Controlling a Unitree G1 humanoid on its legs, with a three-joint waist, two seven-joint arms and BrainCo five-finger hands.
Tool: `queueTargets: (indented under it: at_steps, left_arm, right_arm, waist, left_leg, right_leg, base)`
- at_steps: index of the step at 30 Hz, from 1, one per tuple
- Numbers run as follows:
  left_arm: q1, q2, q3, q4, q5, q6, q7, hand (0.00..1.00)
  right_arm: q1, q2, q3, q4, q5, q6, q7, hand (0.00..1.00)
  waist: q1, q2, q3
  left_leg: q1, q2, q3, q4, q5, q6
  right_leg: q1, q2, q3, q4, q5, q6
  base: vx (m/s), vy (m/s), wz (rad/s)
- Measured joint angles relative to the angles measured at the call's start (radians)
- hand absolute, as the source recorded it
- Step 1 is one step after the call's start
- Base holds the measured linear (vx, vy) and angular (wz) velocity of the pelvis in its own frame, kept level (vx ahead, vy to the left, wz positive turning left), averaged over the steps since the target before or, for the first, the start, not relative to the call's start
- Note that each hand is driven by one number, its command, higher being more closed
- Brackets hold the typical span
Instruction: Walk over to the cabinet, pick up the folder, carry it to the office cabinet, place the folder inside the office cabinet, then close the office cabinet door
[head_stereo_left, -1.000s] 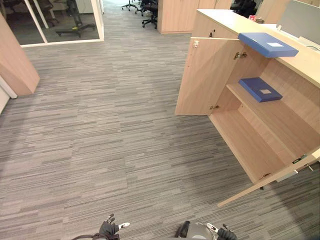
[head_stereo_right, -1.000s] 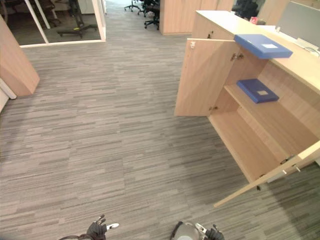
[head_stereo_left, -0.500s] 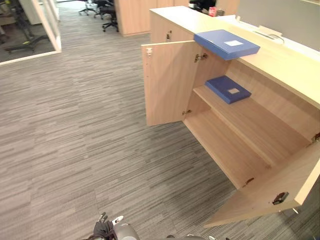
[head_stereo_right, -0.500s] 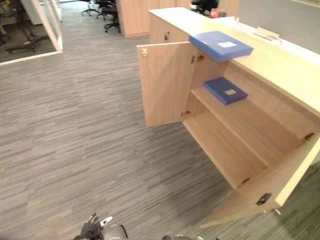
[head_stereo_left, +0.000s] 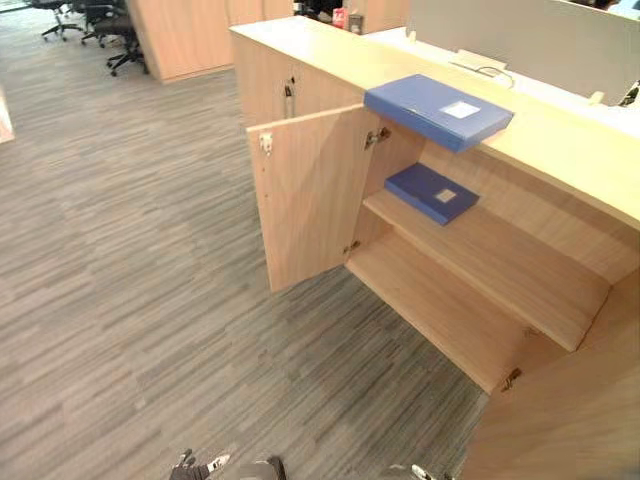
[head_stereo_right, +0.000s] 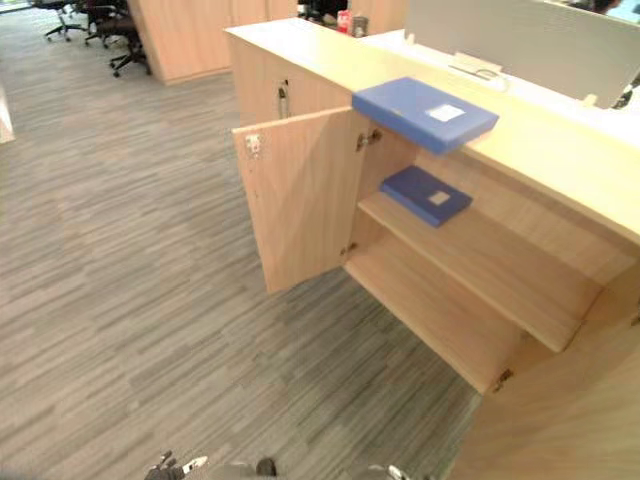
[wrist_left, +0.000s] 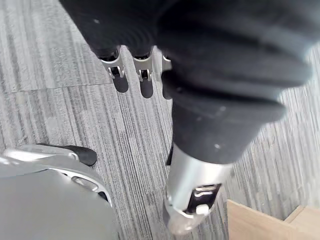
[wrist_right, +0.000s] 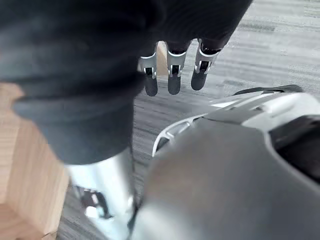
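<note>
Head views: a low wooden cabinet (head_stereo_left: 320, 50) stands ahead and to the right, with both doors open. The blue folder (head_stereo_left: 438, 110) lies flat on the cabinet top, one corner past the front edge above the opening. A second folder (head_stereo_left: 431, 192), also blue, lies flat on the inner shelf (head_stereo_left: 510, 275), near its left end. The left door (head_stereo_left: 305, 195) stands out over the grey striped carpet (head_stereo_left: 130, 250). The right door (head_stereo_left: 560, 420) is in the lower right corner. The left hand (head_stereo_left: 195, 467) is at the bottom edge, well apart from the cabinet.

Left wrist view: the left hand's fingers (wrist_left: 143, 75) hang straight above the carpet and hold nothing. A wooden corner (wrist_left: 260, 225) is nearby.

Right wrist view: the right hand (wrist_right: 173, 75) has straight fingers and is empty. A wooden panel (wrist_right: 25, 165) is just beside it.
</note>
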Motion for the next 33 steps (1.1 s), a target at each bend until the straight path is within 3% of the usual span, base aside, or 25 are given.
queueTargets:
  at_steps: [1, 3, 4, 6, 7, 8, 9, 11, 12, 13, 14, 15, 17, 19, 21, 25, 27, 28, 29, 31, 33]
  left_arm:
    - [-0.002, 0.005, -0.01, 0.0, 0.012, 0.001, 0.0, 0.0]
    - [-0.031, 0.021, -0.042, -0.001, 0.05, 0.001, 0.0, 0.0]
    - [-0.04, 0.02, -0.046, -0.001, 0.055, 0.002, 0.0, 0.0]
    - [-0.084, 0.01, -0.063, -0.002, 0.057, 0.0, 0.001, 0.0]
    - [-0.09, 0.008, -0.063, -0.003, 0.061, 0.0, 0.001, 0.0]
    - [-0.094, 0.002, -0.064, -0.003, 0.064, -0.004, 0.001, 0.0]
    - [-0.092, -0.004, -0.06, 0.0, 0.07, -0.003, 0.001, 0.0]
    - [-0.081, -0.033, -0.045, -0.001, 0.077, 0.0, 0.002, 0.0]
    - [-0.075, -0.074, -0.035, -0.001, 0.09, 0.001, 0.001, 0.0]
    - [-0.075, -0.078, -0.031, -0.002, 0.094, 0.001, 0.002, 0.0]
    - [-0.069, -0.079, -0.028, -0.001, 0.095, 0.002, 0.002, 0.0]
    - [-0.07, -0.074, -0.008, -0.004, 0.097, 0.002, 0.001, 0.0]
    - [-0.042, -0.093, 0.052, -0.045, 0.081, 0.0, 0.001, 0.0]
    - [-0.022, -0.103, 0.072, -0.073, 0.062, -0.006, 0.005, 0.0]
    - [-0.023, -0.094, 0.071, -0.075, 0.054, -0.012, 0.008, 0.0]
    - [-0.025, -0.091, 0.067, -0.086, 0.045, -0.025, 0.019, 0.0]
    - [-0.029, -0.089, 0.045, -0.081, 0.036, -0.032, 0.03, 0.0]
    - [-0.032, -0.089, 0.041, -0.079, 0.035, -0.032, 0.03, 0.0]
    - [-0.033, -0.089, 0.027, -0.075, 0.033, -0.036, 0.033, 0.0]
    - [-0.036, -0.085, 0.019, -0.06, 0.03, -0.039, 0.04, 0.0]
    - [-0.045, -0.06, 0.003, -0.047, 0.028, -0.04, 0.039, 0.0]
  right_arm:
    - [-0.003, 0.0, 0.0, -0.002, -0.001, -0.001, 0.0, 0.0]
    - [-0.01, 0.0, 0.009, -0.012, -0.002, -0.008, 0.0, 0.0]
    - [-0.012, 0.0, 0.01, -0.014, -0.003, -0.008, 0.0, 0.0]
    - [-0.016, -0.006, 0.012, -0.022, -0.003, -0.009, 0.0, 0.0]
    - [-0.018, -0.004, 0.012, -0.022, -0.003, -0.009, 0.0, 0.0]
    - [-0.015, 0.001, 0.012, -0.021, -0.004, -0.009, 0.0, 0.0]
    - [-0.013, 0.006, 0.012, -0.02, -0.004, -0.008, 0.0, 0.0]
    - [-0.007, -0.002, 0.01, -0.025, -0.006, -0.008, 0.0, 0.0]
    - [-0.003, -0.008, 0.002, -0.034, -0.006, -0.006, 0.0, 0.0]
    - [0.002, -0.001, -0.008, -0.035, -0.002, -0.005, 0.0, 0.0]
    - [0.003, 0.005, -0.015, -0.035, -0.001, -0.006, -0.001, 0.0]
    - [0.015, 0.013, -0.013, -0.037, -0.001, -0.005, 0.0, 0.0]
    - [0.046, 0.013, -0.01, -0.051, 0.009, -0.006, 0.0, 0.0]
    - [0.048, 0.002, -0.011, -0.046, 0.03, -0.006, -0.001, 0.0]
    - [0.034, 0.0, -0.012, -0.026, 0.034, -0.005, -0.002, 0.0]
    - [-0.004, -0.017, 0.01, 0.02, 0.034, -0.005, -0.006, 0.0]
    - [-0.014, -0.02, 0.042, 0.02, 0.035, -0.012, -0.007, 0.0]
    - [-0.014, -0.022, 0.05, 0.02, 0.035, -0.014, -0.007, 0.0]
    - [-0.012, -0.023, 0.05, 0.019, 0.035, -0.017, -0.008, 0.0]
    - [-0.005, -0.022, 0.051, 0.019, 0.035, -0.019, -0.008, 0.0]
    - [-0.002, -0.002, 0.071, 0.018, 0.034, -0.021, -0.01, 0.0]
  waist:
    - [-0.003, 0.002, 0.001]
    - [-0.008, 0.009, 0.005]
    - [-0.009, 0.015, 0.011]
    - [-0.013, 0.035, 0.027]
    - [-0.013, 0.034, 0.027]
    - [-0.019, 0.026, 0.029]
    - [-0.022, 0.014, 0.03]
    - [-0.03, 0.032, 0.024]
    - [-0.037, 0.067, 0.017]
    - [-0.04, 0.066, 0.017]
    - [-0.039, 0.061, 0.019]
    - [-0.043, 0.048, 0.017]
    - [-0.031, 0.055, 0.014]
    - [-0.018, 0.069, 0.008]
    - [-0.01, 0.063, 0.005]
    - [0.003, 0.059, 0.019]
    - [0.004, 0.057, 0.021]
    - [0.005, 0.056, 0.021]
    - [0.004, 0.058, 0.021]
    - [0.005, 0.058, 0.019]
    - [-0.001, 0.011, 0.014]
  left_leg:
    - [0.022, -0.001, 0.007, -0.019, 0.001, 0.002]
    - [0.08, 0.014, 0.028, -0.064, 0.001, 0.002]
    - [0.093, 0.023, 0.038, -0.071, 0.001, 0.002]
    - [0.144, 0.054, 0.072, -0.108, -0.003, -0.002]
    - [0.155, 0.057, 0.086, -0.117, -0.007, -0.008]
    - [0.181, 0.052, 0.11, -0.138, -0.028, -0.036]
    - [0.211, 0.041, 0.125, -0.146, -0.041, -0.053]
    - [0.226, 0.07, 0.146, -0.142, -0.056, -0.067]
    - [0.229, 0.127, 0.175, -0.11, -0.099, -0.078]
    - [0.222, 0.143, 0.177, -0.077, -0.11, -0.081]
    - [0.215, 0.162, 0.181, -0.025, -0.117, -0.089]
    - [0.166, 0.226, 0.177, 0.162, -0.137, -0.11]
    - [0.027, 0.383, 0.155, 0.645, -0.097, -0.066]
    - [-0.083, 0.444, 0.11, 0.921, -0.095, -0.064]
    - [-0.162, 0.421, 0.095, 0.951, -0.12, -0.058]
    - [-0.213, 0.299, -0.063, 0.612, -0.175, -0.081]
    - [-0.209, 0.21, -0.256, 0.336, -0.167, -0.093]
    - [-0.207, 0.192, -0.296, 0.278, -0.16, -0.094]
    - [-0.199, 0.171, -0.346, 0.188, -0.128, -0.099]
    - [-0.154, 0.153, -0.336, 0.131, 0.023, -0.116]
    - [-0.093, 0.087, -0.266, 0.072, 0.054, -0.084]
  right_leg:
    - [-0.008, 0.001, -0.028, 0.011, -0.011, 0.017]
    - [-0.067, 0.076, -0.098, -0.08, -0.084, 0.058]
    - [-0.076, 0.103, -0.112, -0.128, -0.095, 0.061]
    - [-0.108, 0.195, -0.185, -0.383, -0.085, 0.065]
    - [-0.106, 0.213, -0.207, -0.455, -0.06, 0.063]
    - [-0.11, 0.23, -0.241, -0.576, 0.023, 0.041]
    - [-0.108, 0.234, -0.24, -0.621, 0.111, -0.007]
    - [-0.101, 0.264, -0.235, -0.62, 0.094, -0.008]
    - [-0.102, 0.325, -0.236, -0.615, 0.026, -0.004]
    - [-0.096, 0.343, -0.236, -0.618, 0.012, -0.005]
    - [-0.085, 0.358, -0.233, -0.626, 0.002, -0.007]
    - [-0.043, 0.397, -0.23, -0.674, -0.004, -0.008]
    - [0.07, 0.493, -0.176, -0.768, 0.0, -0.014]
    - [0.122, 0.556, -0.114, -0.819, -0.004, -0.018]
    - [0.165, 0.573, -0.044, -0.848, -0.005, -0.018]
    - [0.223, 0.563, 0.104, -0.865, 0.007, -0.025]
    - [0.235, 0.536, 0.182, -0.879, 0.005, 0.006]
    - [0.235, 0.528, 0.193, -0.88, 0.003, 0.018]
    - [0.237, 0.511, 0.217, -0.88, -0.002, 0.042]
    - [0.254, 0.486, 0.252, -0.875, -0.013, 0.084]
    - [0.247, 0.391, 0.269, -0.832, -0.036, 0.14]
  base:
    - [0.43, 0.308, -0.31]
    - [0.31, 0.144, -0.35]
    - [0.26, 0.039, -0.38]
    - [0.3, -0.007, -0.37]
    - [0.23, -0.06, -0.33]
    - [0.18, -0.067, -0.31]
    - [0.23, -0.099, -0.39]
    - [0.3, -0.162, -0.36]
    - [0.36, -0.234, -0.32]
    - [0.38, -0.273, -0.35]
    - [0.27, -0.271, -0.22]
    - [0.32, -0.382, -0.31]
    - [0.29, -0.316, -0.58]
    - [0.36, -0.089, -1.04]
    - [0.37, -0.012, -1.18]
    - [0.25, 0.086, -1.18]
    - [0.24, 0.212, -0.97]
    - [0.28, 0.282, -0.69]
    - [0.26, 0.297, -0.58]
    - [0.29, 0.347, -0.52]
    - [0.3, 0.383, -0.5]
